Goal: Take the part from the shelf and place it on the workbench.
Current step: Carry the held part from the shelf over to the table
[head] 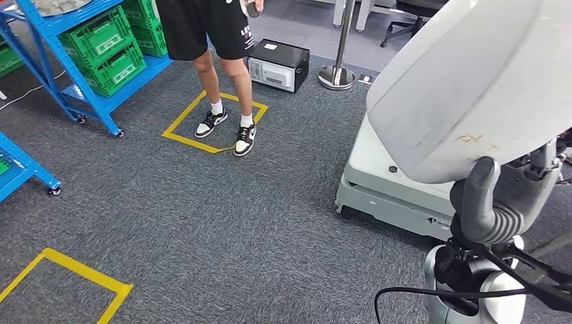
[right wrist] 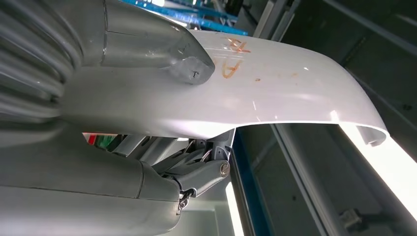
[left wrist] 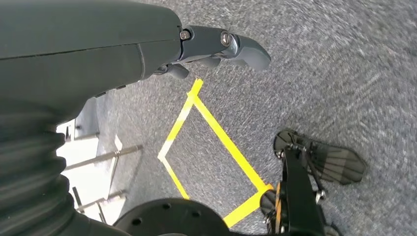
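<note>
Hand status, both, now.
Left hand: holds nothing; fingers partly curled, hanging above the carpet, so open or closed cannot be told.
Right hand: holding the white curved part, thumb on top.

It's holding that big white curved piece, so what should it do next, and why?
Probably keep its grip and carry on toward the workbench. The right hand holds the white curved part up over grey carpet, the left hand hangs free, and there is no bench beneath it.

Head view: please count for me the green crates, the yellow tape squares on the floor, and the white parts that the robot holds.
Green crates: 6, some cut by the frame edge
Yellow tape squares: 2
White part in right hand: 1
Total: 9
</note>
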Controlling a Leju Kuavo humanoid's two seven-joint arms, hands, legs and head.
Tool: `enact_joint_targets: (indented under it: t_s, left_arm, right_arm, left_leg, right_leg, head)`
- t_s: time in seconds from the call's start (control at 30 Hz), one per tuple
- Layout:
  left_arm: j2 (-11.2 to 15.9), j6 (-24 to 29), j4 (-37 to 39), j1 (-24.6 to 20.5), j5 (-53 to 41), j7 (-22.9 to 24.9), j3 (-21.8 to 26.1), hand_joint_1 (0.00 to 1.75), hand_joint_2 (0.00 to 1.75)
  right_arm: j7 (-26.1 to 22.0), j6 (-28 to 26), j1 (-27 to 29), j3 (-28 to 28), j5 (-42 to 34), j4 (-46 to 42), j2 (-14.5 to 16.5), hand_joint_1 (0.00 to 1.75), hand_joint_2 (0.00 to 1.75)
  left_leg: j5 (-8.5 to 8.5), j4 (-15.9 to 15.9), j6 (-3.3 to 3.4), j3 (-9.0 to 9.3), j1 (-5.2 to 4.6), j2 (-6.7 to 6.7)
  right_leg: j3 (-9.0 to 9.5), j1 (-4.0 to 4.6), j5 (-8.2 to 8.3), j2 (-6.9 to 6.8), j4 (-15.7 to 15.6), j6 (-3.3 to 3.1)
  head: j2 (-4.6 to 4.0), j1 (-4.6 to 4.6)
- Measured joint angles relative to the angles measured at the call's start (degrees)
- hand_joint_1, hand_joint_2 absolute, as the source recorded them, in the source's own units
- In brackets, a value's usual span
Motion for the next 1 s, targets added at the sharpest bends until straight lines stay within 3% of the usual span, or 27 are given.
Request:
enact_joint_targets:
  t_s: [0.07, 0.13, 0.17, 0.23, 0.27, 0.33, 0.37, 0.43, 0.47, 0.5, 0.57, 0.63, 0.67, 0.73, 0.8, 0.83, 0.9, 0.97, 1.0]
  left_arm:
    - [0.00, 0.00, -0.02, -0.06, -0.17, -0.09, 0.02, 0.00, 1.75]
    - [0.15, 0.00, -0.10, -0.13, -0.27, -0.25, 0.02, 0.00, 1.75]
    - [0.22, 0.00, -0.15, -0.19, -0.18, -0.42, 0.02, 0.00, 1.75]
    - [0.20, 0.00, -0.18, -0.41, 0.20, -0.98, 0.05, 0.00, 1.75]
    - [0.20, 0.00, -0.19, -0.53, 0.52, -1.39, 0.07, 0.00, 1.75]
    - [0.10, 0.00, -0.16, -0.71, 1.22, -2.03, 0.18, 0.00, 1.75]
    - [0.03, 0.00, -0.14, -0.70, 1.57, -2.27, 0.28, 0.00, 1.75]
    - [-0.17, 0.00, -0.09, -0.58, 2.12, -2.61, 0.62, 0.00, 1.75]
    - [-0.26, 0.00, -0.06, -0.54, 2.26, -2.74, 0.79, 0.00, 1.75]
    - [-0.36, 0.00, -0.03, -0.53, 2.34, -2.82, 0.93, 0.00, 1.75]
    - [-0.49, 0.00, -0.01, -0.56, 2.47, -2.86, 1.14, 0.00, 1.75]
    - [-0.59, 0.00, 0.00, -0.61, 2.51, -2.81, 1.26, 0.00, 1.75]
    - [-0.70, 0.00, 0.01, -0.68, 2.37, -2.72, 1.28, 0.00, 1.75]
    - [-1.04, 0.00, 0.02, -0.95, 1.76, -2.25, 1.28, 0.00, 1.75]
    - [-1.38, 0.00, 0.01, -1.36, 1.02, -1.74, 1.28, 0.00, 1.75]
    - [-1.51, 0.00, 0.01, -1.53, 0.73, -1.53, 1.27, 0.00, 1.75]
    - [-1.63, 0.00, 0.02, -1.72, 0.27, -0.99, 1.23, 0.00, 1.75]
    - [-1.68, 0.00, 0.04, -1.93, -0.04, -0.34, 1.21, 0.00, 1.75]
    - [-1.69, 0.00, 0.04, -2.13, -0.09, -0.14, 1.21, 0.00, 1.75]
  right_arm:
    - [0.45, -0.29, -0.19, 0.00, -0.09, -0.02, -0.11, 1.75, 1.75]
    - [0.76, -0.57, -0.54, 0.07, -0.26, -0.11, -0.16, 1.75, 1.75]
    - [0.90, -0.63, -0.70, 0.10, -0.37, -0.16, -0.22, 1.75, 1.75]
    - [1.43, -0.56, -1.05, 0.20, -0.65, -0.25, -0.32, 1.75, 1.75]
    - [1.74, -0.43, -1.31, 0.28, -0.82, -0.27, -0.37, 1.75, 1.75]
    - [2.54, 0.04, -2.32, 0.78, -1.08, -0.17, -0.34, 1.75, 1.75]
    - [3.03, 0.28, -3.08, 1.14, -1.15, -0.03, -0.33, 1.75, 1.75]
    - [4.02, 0.55, -4.42, 1.89, -1.19, 0.33, -0.31, 1.75, 1.75]
    - [4.37, 0.59, -4.79, 2.14, -1.19, 0.46, -0.31, 1.75, 1.75]
    - [4.54, 0.60, -5.01, 2.32, -1.19, 0.54, -0.31, 1.75, 1.75]
    - [4.60, 0.60, -5.49, 2.57, -1.18, 0.58, -0.31, 1.75, 1.75]
    - [4.58, 0.69, -5.90, 2.72, -1.06, 0.58, -0.31, 1.75, 1.75]
    - [4.62, 0.80, -5.96, 2.76, -0.91, 0.60, -0.31, 1.75, 1.75]
    - [4.60, 1.16, -5.95, 2.78, -0.43, 0.72, -0.31, 1.75, 1.75]
    - [4.47, 1.34, -5.98, 2.78, 0.09, 0.86, -0.31, 1.75, 1.75]
    - [4.39, 1.30, -6.00, 2.78, 0.38, 0.91, -0.31, 1.75, 1.75]
    - [4.29, 1.14, -5.80, 2.79, 0.86, 1.02, -0.31, 1.75, 1.75]
    - [4.20, 1.11, -5.16, 2.77, 1.14, 1.08, -0.31, 1.75, 1.75]
    - [4.16, 1.18, -4.90, 2.76, 1.22, 1.10, -0.32, 1.75, 1.75]
  left_leg:
    - [-0.39, 0.40, -0.52, 0.03, -0.04, 1.36]
    - [-1.05, 0.80, -1.31, 0.04, -0.22, 2.37]
    - [-1.30, 0.76, -1.71, 0.19, -0.32, 2.89]
    - [-1.53, 0.47, -2.42, 0.71, -0.20, 3.86]
    - [-1.91, 0.72, -2.82, 0.81, -0.10, 3.21]
    - [-4.36, 4.13, -3.30, -0.51, 0.02, -0.07]
    - [-6.32, 7.53, -3.32, -2.05, 0.02, -1.94]
    - [-9.13, 14.41, -2.95, -5.50, -0.07, -3.40]
    - [-9.05, 15.82, -2.64, -6.41, -0.16, -3.65]
    - [-7.75, 14.99, -2.21, -6.31, -0.30, -3.90]
    - [-3.34, 8.16, -1.20, -3.69, -0.77, -5.42]
    - [-0.49, 2.15, -0.52, -1.30, -1.27, -7.31]
    - [-0.09, 0.94, -0.38, -0.86, -1.46, -7.74]
    - [0.18, 0.55, -0.15, -0.55, -1.54, -6.74]
    - [0.81, -0.20, 0.37, -0.14, -1.30, -5.43]
    - [1.10, -0.55, 0.63, -0.11, -1.13, -4.71]
    - [1.19, -0.65, 0.92, -0.26, -1.12, -3.23]
    - [1.09, -0.55, 0.98, -0.45, -1.09, -1.55]
    - [1.00, -0.47, 0.90, -0.51, -1.03, -0.73]
  right_leg:
    - [4.48, -0.06, 3.02, -2.30, -7.81, 0.03]
    - [6.95, 0.07, 4.10, -4.21, -12.44, -0.55]
    - [6.88, 0.21, 3.93, -4.23, -12.64, -1.06]
    - [6.75, 0.24, 4.15, -2.82, -12.85, -2.01]
    - [6.68, 0.14, 4.32, -2.14, -12.95, -2.44]
    - [6.57, -0.03, 4.73, -0.80, -13.15, -3.12]
    - [6.47, 0.05, 4.83, -0.12, -13.18, -3.32]
    - [6.33, 0.39, 4.97, 1.47, -13.17, -3.60]
    - [6.32, 0.57, 5.01, 2.32, -13.15, -3.66]
    - [6.34, 0.71, 5.03, 3.11, -13.12, -3.68]
    - [6.43, 0.82, 5.07, 4.59, -13.09, -3.66]
    - [6.43, 0.89, 5.19, 5.84, -13.08, -3.37]
    - [6.35, 0.86, 5.31, 6.37, -13.13, -3.14]
    - [6.14, 0.85, 5.65, 7.38, -13.36, -2.50]
    - [5.40, 1.02, 5.06, 5.82, -12.32, -2.11]
    - [4.33, 1.16, 3.80, 4.24, -10.23, -1.95]
    - [0.85, 1.17, 0.12, 1.41, -3.22, -1.56]
    - [-1.84, 0.85, -1.69, 0.67, 2.28, -1.06]
    - [-1.66, 0.66, -1.07, 0.41, 2.07, -0.85]
  head:
    - [0.00, -0.01]
    - [0.00, -0.06]
    - [0.00, -0.11]
    - [0.00, -0.21]
    - [0.00, -0.21]
    - [0.00, -0.21]
    - [0.00, -0.22]
    - [0.00, -0.21]
    - [0.00, -0.22]
    - [0.00, -0.21]
    - [0.00, -0.22]
    - [0.00, -0.21]
    - [0.00, -0.21]
    - [0.00, -0.20]
    - [0.00, -0.16]
    - [0.00, -0.12]
    - [0.00, -0.04]
    - [0.00, -0.04]
    - [0.00, -0.04]
